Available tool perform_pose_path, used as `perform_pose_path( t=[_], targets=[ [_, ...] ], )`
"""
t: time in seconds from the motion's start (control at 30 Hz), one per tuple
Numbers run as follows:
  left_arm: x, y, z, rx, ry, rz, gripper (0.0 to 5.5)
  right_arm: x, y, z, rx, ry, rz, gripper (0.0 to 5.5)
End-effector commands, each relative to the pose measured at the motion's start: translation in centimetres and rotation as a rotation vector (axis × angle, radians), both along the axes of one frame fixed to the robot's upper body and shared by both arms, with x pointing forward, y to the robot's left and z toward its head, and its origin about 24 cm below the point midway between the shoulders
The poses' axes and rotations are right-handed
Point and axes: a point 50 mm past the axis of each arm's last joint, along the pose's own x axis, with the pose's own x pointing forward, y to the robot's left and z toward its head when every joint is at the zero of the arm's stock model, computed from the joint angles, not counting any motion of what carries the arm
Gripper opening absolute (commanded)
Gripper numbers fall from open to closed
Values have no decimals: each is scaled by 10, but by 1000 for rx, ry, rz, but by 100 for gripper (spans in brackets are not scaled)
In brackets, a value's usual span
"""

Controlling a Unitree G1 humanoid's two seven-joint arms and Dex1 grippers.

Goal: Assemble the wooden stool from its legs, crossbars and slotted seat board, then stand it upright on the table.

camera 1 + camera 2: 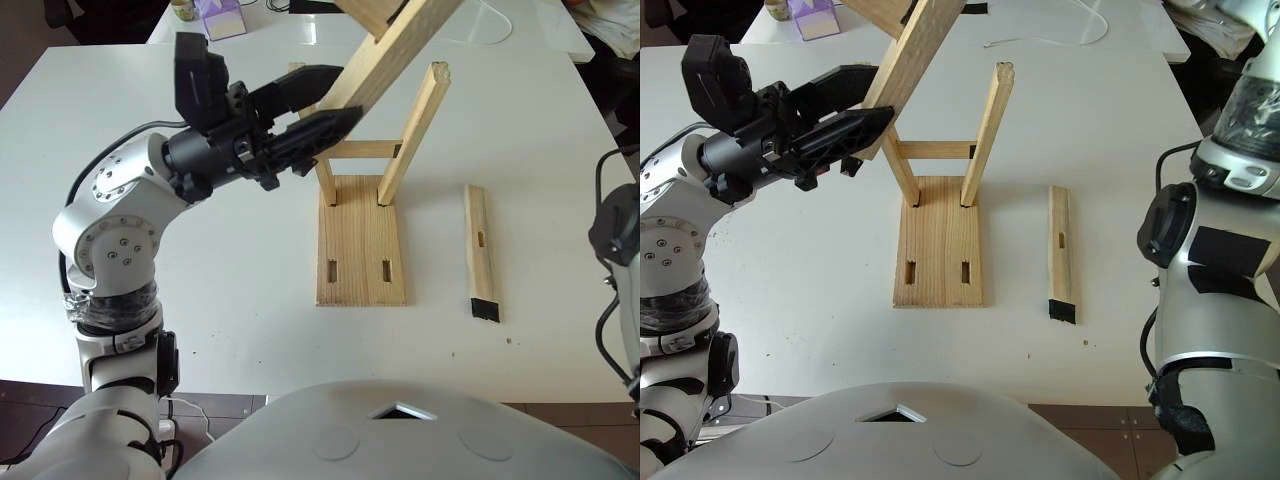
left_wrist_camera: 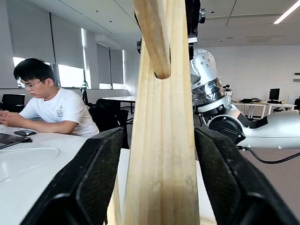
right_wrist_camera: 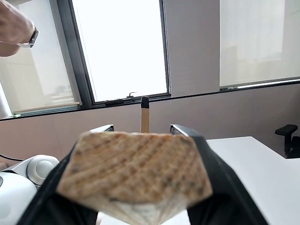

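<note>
The slotted seat board [image 1: 362, 262] lies flat mid-table. Two legs [image 1: 412, 135] stand in its far slots, joined by a crossbar [image 1: 362, 150]. Its two near slots are bare. A loose leg [image 1: 478, 250] with a black tip lies to the board's right. My left gripper [image 1: 345, 95] is opening around another leg [image 1: 400, 45] that slants up over the far end of the board and out of the top of the view. The left wrist view has that leg [image 2: 164, 154] between the black fingers [image 2: 101, 178]. My right gripper [image 3: 140, 140] is shut on a wooden end [image 3: 133, 171].
A purple box [image 1: 220, 15] and a white cable [image 1: 1040, 40] lie on the table behind. My right arm [image 1: 1210, 230] rises along the table's right edge. Bare tabletop spreads to the left of the board and in front of it.
</note>
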Motion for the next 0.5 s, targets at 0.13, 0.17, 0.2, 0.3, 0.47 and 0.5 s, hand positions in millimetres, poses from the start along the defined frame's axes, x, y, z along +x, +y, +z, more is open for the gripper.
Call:
perform_pose_path(
  t=[0.13, 0.17, 0.2, 0.3, 0.47, 0.5],
  targets=[
    [13, 52, -28, 116, 79, 333, 339, -10, -15, -25, -99, -124, -190, 204],
    [10, 69, -39, 120, 125, 430, 339, -13, -18, -30, -111, -121, -204, 204],
    [4, 85, -51, 114, 171, 524, 339, -18, -20, -38, -140, -128, -210, 204],
    [-12, 111, -77, 78, 279, 732, 339, -30, -21, -56, -182, -122, -196, 204],
    [-18, 119, -95, -170, 371, 1149, 339, -51, -25, -86, -347, -133, -131, 204],
    [-19, 114, -97, -203, 389, 1194, 339, -53, -26, -89, -366, -129, -113, 204]
  ],
)
